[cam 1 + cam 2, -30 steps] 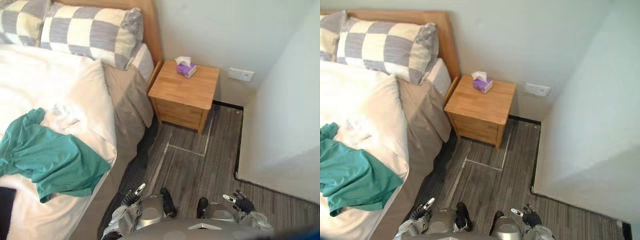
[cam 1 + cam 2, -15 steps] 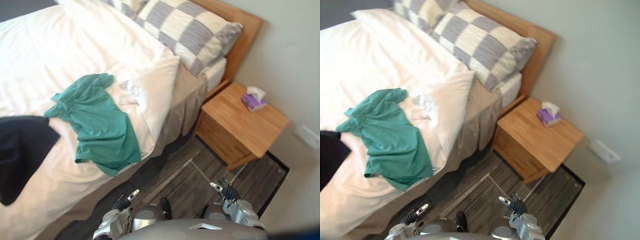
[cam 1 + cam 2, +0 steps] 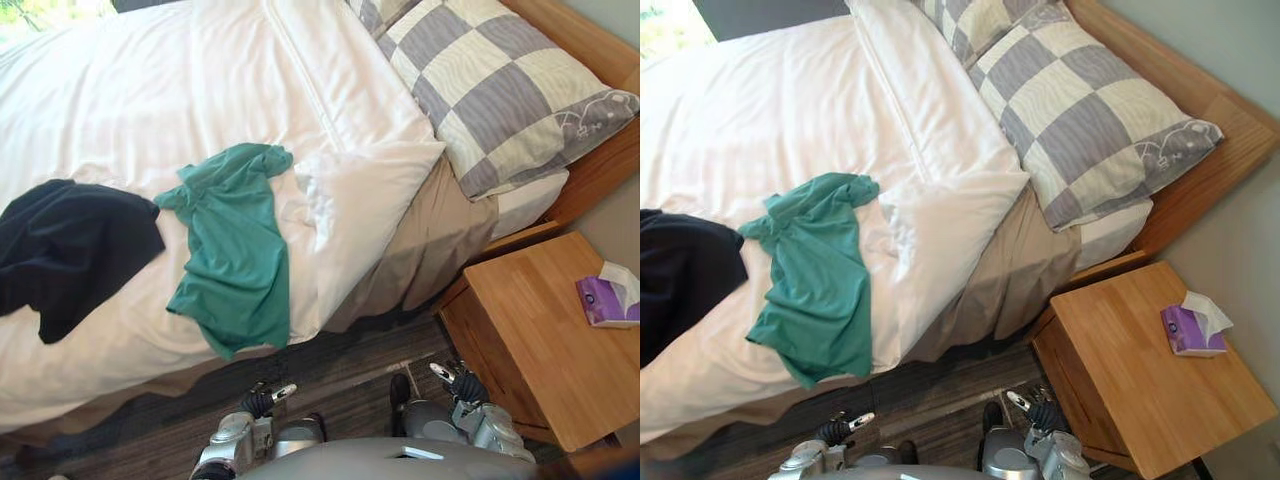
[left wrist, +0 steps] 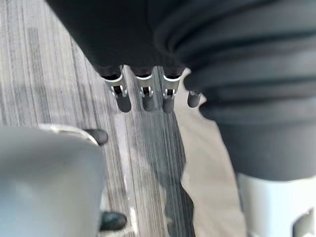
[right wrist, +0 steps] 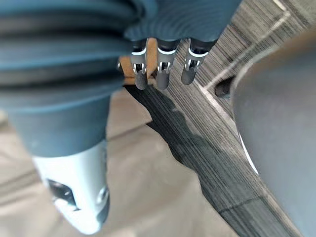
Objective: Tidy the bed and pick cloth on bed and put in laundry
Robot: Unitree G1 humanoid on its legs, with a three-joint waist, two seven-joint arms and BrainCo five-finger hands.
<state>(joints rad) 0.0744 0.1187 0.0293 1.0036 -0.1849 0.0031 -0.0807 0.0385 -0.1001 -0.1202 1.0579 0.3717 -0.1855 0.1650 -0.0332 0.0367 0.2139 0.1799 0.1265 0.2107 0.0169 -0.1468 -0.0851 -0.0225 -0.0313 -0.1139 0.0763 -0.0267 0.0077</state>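
Since the earlier frames our camera has swung toward the robot's left, so the whole picture has shifted. More of the bed [image 3: 150, 90] now lies before us, while the things on it rest as they did.

Nearest to us, the left robot hand [image 3: 262, 398] and the right robot hand [image 3: 455, 383] hang low over the floor [image 3: 340, 360], at either side of the body. In their wrist views both are open, slack, and gripping nothing.

Just beyond the left robot hand, the green cloth [image 3: 235, 265] lies on the bed. Its lower hem droops over the bed's near edge, and its long axis runs almost straight away from the robot toward the middle of the bed. We judge the left robot hand the nearer one, since the hem lies ahead of it and slightly to its left. The right robot hand stands well apart, off toward the table [image 3: 530, 330].

Further to the robot's left, beside the green cloth, lies the black cloth [image 3: 70, 240], bunched on the bed. It too is closer to the left arm.

Farthest off, the checked pillow [image 3: 500, 90] sits at the head of the bed. A tissue box [image 3: 605, 300] stands on the table.

We judge that the coming move is a forward reach by the left arm, taking the green cloth at its overhanging end.
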